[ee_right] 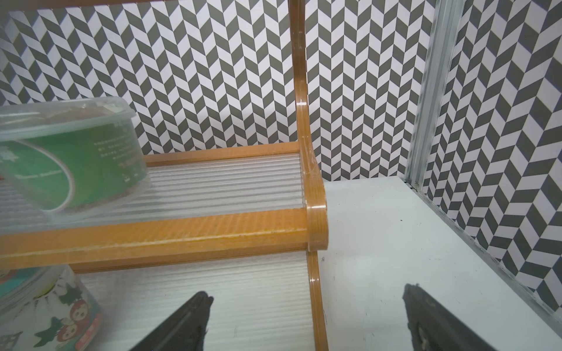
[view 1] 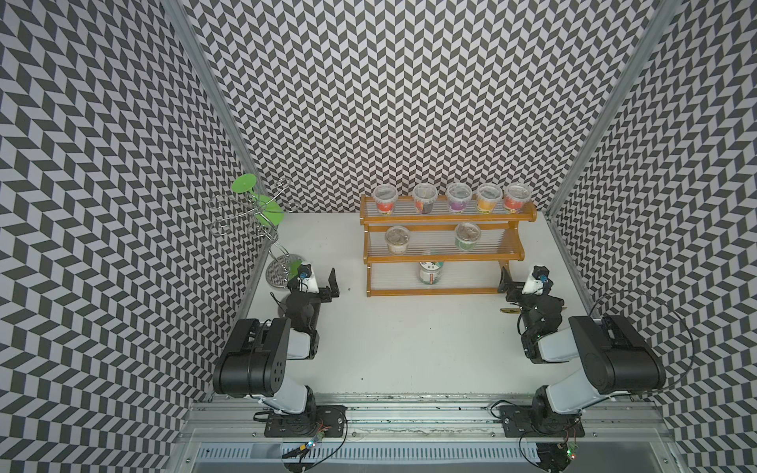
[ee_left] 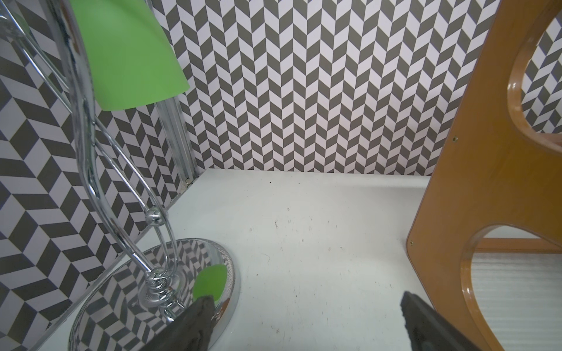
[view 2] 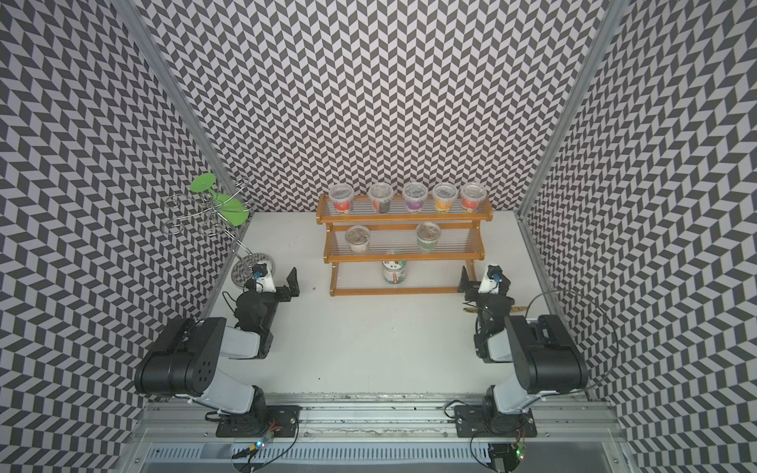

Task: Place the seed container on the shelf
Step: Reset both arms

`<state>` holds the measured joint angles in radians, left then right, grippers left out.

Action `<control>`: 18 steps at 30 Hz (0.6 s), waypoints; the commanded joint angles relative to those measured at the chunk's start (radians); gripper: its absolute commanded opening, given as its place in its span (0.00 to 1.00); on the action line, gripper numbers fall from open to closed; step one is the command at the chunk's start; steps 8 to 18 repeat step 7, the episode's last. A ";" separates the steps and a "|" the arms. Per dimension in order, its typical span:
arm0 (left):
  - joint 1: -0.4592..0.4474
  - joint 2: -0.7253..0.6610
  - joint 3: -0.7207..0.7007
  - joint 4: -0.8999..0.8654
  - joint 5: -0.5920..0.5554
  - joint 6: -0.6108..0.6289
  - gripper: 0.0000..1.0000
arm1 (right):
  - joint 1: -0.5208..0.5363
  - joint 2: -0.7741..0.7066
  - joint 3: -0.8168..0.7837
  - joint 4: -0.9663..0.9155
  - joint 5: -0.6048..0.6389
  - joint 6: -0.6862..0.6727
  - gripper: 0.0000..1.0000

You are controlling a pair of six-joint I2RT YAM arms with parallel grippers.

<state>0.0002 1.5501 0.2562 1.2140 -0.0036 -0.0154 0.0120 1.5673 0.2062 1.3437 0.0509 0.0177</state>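
On the shelf [view 1: 483, 257], the seed container [view 1: 431, 273] seemingly stands upright.

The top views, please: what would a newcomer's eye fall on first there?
Probably the black-and-white chevron-patterned walls enclosing the white table. Next, the orange-brown wooden three-tier shelf at the table's back, its top tier lined with five clear lidded cups of colourful contents. In the back left corner stands a silver wire stand with green discs.

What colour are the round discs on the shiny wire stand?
The discs are bright green. The left wrist view shows one best, up close.
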 commanded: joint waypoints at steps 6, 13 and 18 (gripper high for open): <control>-0.004 -0.003 0.014 -0.006 -0.003 0.015 1.00 | 0.005 -0.005 0.001 0.020 -0.008 -0.009 1.00; -0.005 -0.003 0.014 -0.005 -0.003 0.014 0.99 | 0.005 -0.006 0.001 0.020 -0.008 -0.009 1.00; -0.005 -0.003 0.014 -0.005 -0.003 0.014 0.99 | 0.005 -0.006 0.001 0.020 -0.008 -0.009 1.00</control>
